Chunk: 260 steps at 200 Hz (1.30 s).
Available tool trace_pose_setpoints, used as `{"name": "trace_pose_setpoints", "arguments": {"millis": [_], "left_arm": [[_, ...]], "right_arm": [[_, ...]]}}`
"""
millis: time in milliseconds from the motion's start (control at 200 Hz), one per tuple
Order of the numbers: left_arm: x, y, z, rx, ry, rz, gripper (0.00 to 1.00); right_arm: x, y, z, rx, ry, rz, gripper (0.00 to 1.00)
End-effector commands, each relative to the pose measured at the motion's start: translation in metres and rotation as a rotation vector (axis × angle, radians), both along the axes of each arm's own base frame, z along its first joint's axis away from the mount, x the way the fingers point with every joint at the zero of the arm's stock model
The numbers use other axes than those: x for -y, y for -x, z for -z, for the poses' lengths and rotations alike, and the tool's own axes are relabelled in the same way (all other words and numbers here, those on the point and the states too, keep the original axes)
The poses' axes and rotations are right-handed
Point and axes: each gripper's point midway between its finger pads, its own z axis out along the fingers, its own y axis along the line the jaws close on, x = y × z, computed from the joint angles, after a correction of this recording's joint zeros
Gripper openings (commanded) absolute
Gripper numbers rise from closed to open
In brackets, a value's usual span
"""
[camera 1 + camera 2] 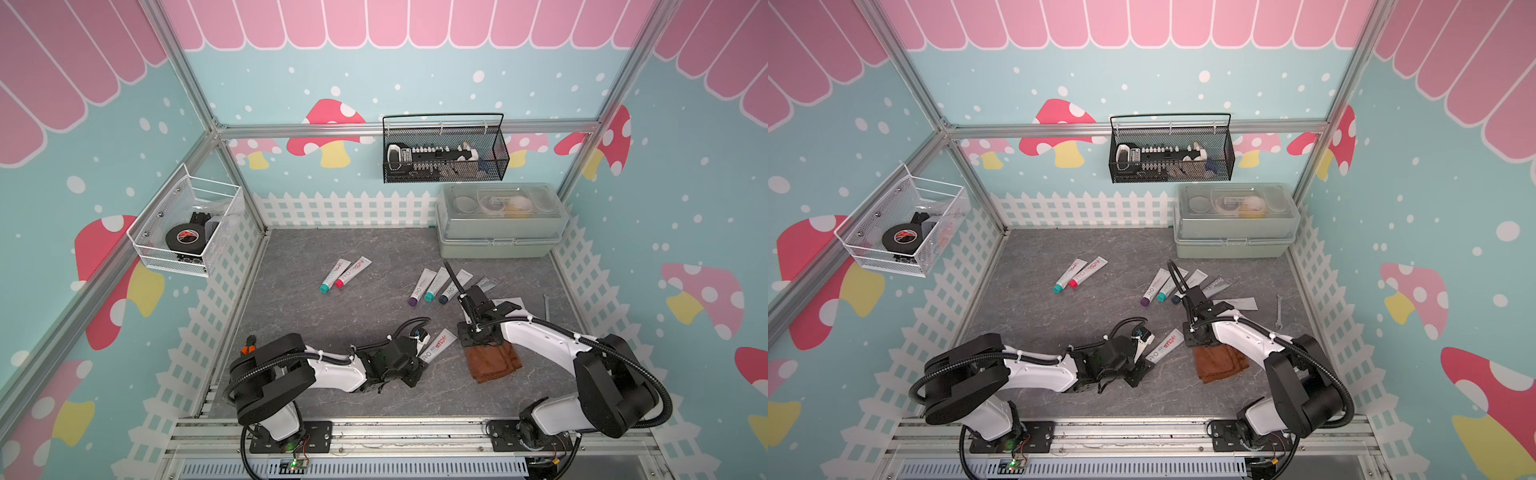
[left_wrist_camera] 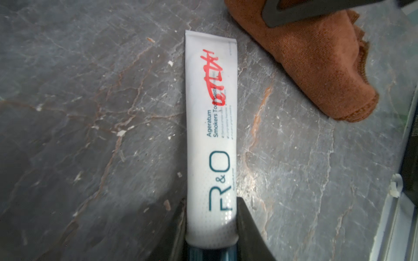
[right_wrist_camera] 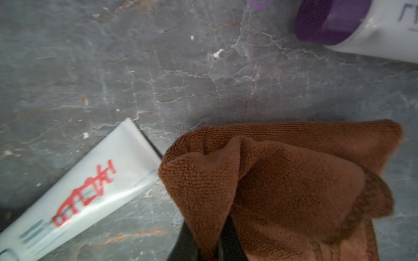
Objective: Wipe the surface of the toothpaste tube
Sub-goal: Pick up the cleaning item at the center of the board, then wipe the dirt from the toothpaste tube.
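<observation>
Nearest, the left gripper [image 2: 211, 200] was clamped on the cap end of the R&O toothpaste tube [image 2: 210, 113], which lay flat on the grey tabletop [image 1: 332, 324]. At its 3 o'clock, the right gripper [image 3: 207, 226] pinched a brown cloth [image 1: 496, 363]. Farther off, at 12 o'clock, lay a purple-capped tube [image 1: 420, 286]

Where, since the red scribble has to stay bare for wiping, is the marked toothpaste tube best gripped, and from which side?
Grip the marked toothpaste tube at its cap end, pinching across its narrow width, approaching low from beyond the cap. It lies flat, and the red scribble sits toward the crimped end nearest the brown cloth. The left end effector clamps there.
</observation>
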Motion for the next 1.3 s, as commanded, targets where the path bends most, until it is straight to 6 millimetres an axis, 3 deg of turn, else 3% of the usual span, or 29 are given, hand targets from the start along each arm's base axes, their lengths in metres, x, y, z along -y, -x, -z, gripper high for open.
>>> {"name": "trace_pose_setpoints", "arguments": {"millis": [0, 200, 365, 440, 530, 675, 846, 986, 1106, 1296], "left_arm": [[0.001, 0.013, 0.015, -0.055, -0.049, 0.049, 0.27], [0.01, 0.008, 0.015, -0.05, -0.065, 0.063, 0.27], [0.01, 0.005, 0.016, -0.042, -0.074, 0.053, 0.27], [0.008, 0.004, 0.017, -0.039, -0.082, 0.046, 0.27], [0.006, 0.004, 0.016, -0.037, -0.082, 0.042, 0.27], [0.001, 0.006, 0.014, -0.034, -0.076, 0.032, 0.27], [-0.003, 0.008, 0.015, -0.038, -0.065, 0.026, 0.27], [-0.005, 0.01, 0.018, -0.044, -0.064, 0.025, 0.27], [-0.005, 0.009, 0.018, -0.039, -0.064, 0.022, 0.27], [0.001, 0.004, 0.016, -0.032, -0.079, 0.026, 0.27]], "right_arm": [[-0.024, 0.006, -0.019, 0.02, -0.154, -0.068, 0.04], [-0.071, 0.024, -0.027, -0.082, -0.4, -0.187, 0.05], [-0.076, 0.035, -0.001, -0.195, -0.391, -0.206, 0.05], [-0.068, 0.038, 0.016, -0.23, -0.319, -0.195, 0.05], [-0.039, 0.033, 0.035, -0.241, -0.126, -0.143, 0.03], [0.004, 0.02, 0.044, -0.19, 0.124, -0.06, 0.02], [0.021, 0.01, 0.041, -0.149, 0.208, -0.013, 0.02], [0.021, 0.009, 0.038, -0.141, 0.197, -0.009, 0.02], [-0.001, 0.012, 0.033, -0.142, 0.07, -0.041, 0.03], [-0.064, 0.038, 0.011, -0.209, -0.255, -0.189, 0.05]]}}
